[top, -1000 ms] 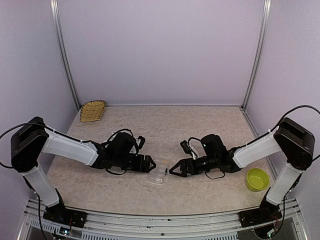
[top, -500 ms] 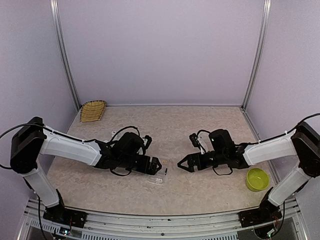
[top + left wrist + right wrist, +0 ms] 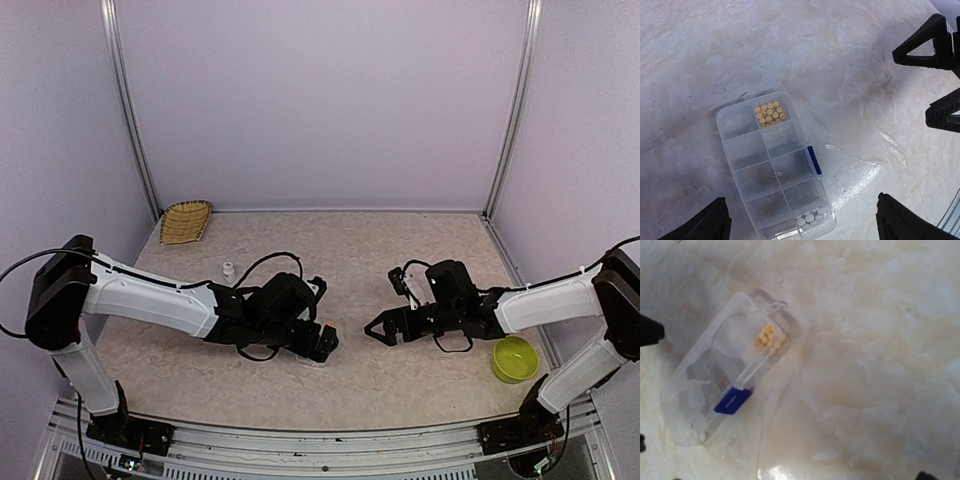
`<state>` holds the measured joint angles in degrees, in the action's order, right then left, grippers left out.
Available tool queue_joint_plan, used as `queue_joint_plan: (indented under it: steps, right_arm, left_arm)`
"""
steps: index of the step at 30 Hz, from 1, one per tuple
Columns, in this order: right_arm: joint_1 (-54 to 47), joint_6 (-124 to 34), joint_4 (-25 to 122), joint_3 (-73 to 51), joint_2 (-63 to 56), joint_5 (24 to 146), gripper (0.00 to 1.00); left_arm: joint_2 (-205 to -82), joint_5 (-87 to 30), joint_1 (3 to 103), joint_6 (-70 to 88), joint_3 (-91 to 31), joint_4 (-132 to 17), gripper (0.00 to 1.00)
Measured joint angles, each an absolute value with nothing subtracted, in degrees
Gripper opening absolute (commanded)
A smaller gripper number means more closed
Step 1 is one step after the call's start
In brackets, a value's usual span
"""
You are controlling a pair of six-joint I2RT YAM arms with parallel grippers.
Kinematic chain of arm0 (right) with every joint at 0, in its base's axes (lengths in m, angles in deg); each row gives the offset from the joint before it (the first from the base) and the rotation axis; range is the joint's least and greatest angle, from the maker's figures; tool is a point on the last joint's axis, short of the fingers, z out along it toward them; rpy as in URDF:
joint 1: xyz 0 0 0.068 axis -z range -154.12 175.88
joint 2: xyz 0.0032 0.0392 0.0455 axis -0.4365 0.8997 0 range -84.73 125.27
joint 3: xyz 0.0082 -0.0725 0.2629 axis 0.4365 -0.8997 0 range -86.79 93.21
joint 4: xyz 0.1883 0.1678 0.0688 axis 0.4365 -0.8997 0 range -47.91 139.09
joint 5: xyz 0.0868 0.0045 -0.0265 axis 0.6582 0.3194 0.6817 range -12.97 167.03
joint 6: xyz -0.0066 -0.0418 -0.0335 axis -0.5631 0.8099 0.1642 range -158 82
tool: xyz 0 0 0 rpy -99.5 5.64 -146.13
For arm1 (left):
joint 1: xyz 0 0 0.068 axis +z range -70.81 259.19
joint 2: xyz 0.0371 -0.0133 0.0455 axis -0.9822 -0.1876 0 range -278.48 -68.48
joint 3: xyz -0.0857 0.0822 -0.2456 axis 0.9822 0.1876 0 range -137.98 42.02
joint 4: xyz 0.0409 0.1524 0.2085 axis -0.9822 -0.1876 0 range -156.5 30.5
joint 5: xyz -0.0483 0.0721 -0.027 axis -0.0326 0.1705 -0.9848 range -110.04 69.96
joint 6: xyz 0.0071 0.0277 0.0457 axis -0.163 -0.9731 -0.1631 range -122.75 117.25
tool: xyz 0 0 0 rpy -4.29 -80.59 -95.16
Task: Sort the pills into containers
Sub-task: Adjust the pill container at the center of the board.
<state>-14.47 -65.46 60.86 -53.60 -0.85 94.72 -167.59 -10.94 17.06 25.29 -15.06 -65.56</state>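
The clear organizer box [image 3: 772, 162] lies flat on the table, its blue latch [image 3: 814, 160] on the side towards the right arm. Orange-yellow pills [image 3: 769, 114] fill one end cell. Pale pills [image 3: 810, 218] sit in a cell at the other end, and the cells between look bare. My left gripper [image 3: 805, 227] hangs open just above the box's near end, holding nothing. In the top view it [image 3: 323, 342] covers most of the box [image 3: 312, 360]. My right gripper [image 3: 375, 329] is open, apart to the right. The box [image 3: 725, 375] and the orange-yellow pills [image 3: 769, 337] also show in the right wrist view.
A yellow-green bowl [image 3: 514, 358] stands at the right near the right arm. A small white bottle [image 3: 228, 269] stands behind the left arm. A woven yellow basket [image 3: 187, 220] lies in the far left corner. Walls close the table on three sides.
My left arm has reached right over the box and its jaws have spread wider. My right gripper has drawn back to the right, away from the box. The white bottle is now uncovered.
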Motion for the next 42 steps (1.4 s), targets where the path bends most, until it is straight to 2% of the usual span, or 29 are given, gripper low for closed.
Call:
queue_joint_plan:
  steps: [21,42]
  right_arm:
    - [-14.5,-65.5,61.4,-54.5,-0.3,95.2,1.00]
    - [-14.5,-65.5,61.9,-54.5,0.7,95.8,1.00]
  left_arm:
    - [-176.1,4.0,10.2,23.7,-22.8,-76.5,0.99]
    - [-176.7,8.0,9.6,23.7,-23.3,-79.4,0.99]
